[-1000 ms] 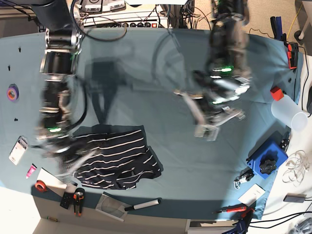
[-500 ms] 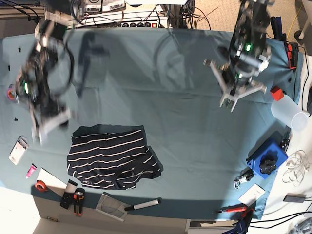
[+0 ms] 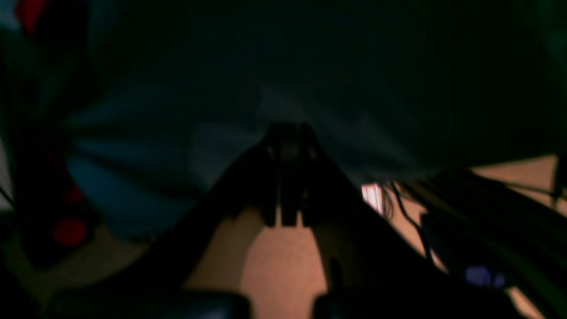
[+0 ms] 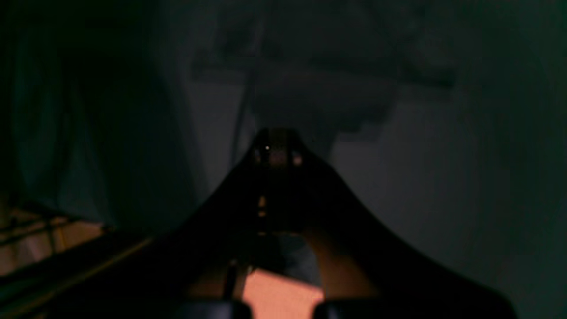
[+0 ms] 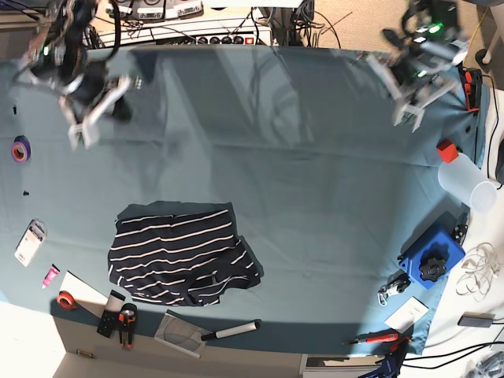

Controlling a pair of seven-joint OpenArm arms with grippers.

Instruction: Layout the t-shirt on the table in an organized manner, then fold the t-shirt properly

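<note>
My left claw (image 5: 407,110) and my right claw (image 5: 84,131) both have their fingers together, empty, over the far part of the table (image 5: 315,228). The t-shirt (image 5: 169,256) lies toward seven o'clock in the base view, gathered into a compact striped bundle, one corner rumpled at its right. I'd judge the folding largely done, though perhaps that loose corner wants tidying; I can't tell how neat the layers are. Around me, the scissors (image 5: 127,324) and the marker (image 5: 231,330) sit near seven and six o'clock, the blue box (image 5: 431,253) near four. Any further smoothing must avoid those near-edge tools.
</note>
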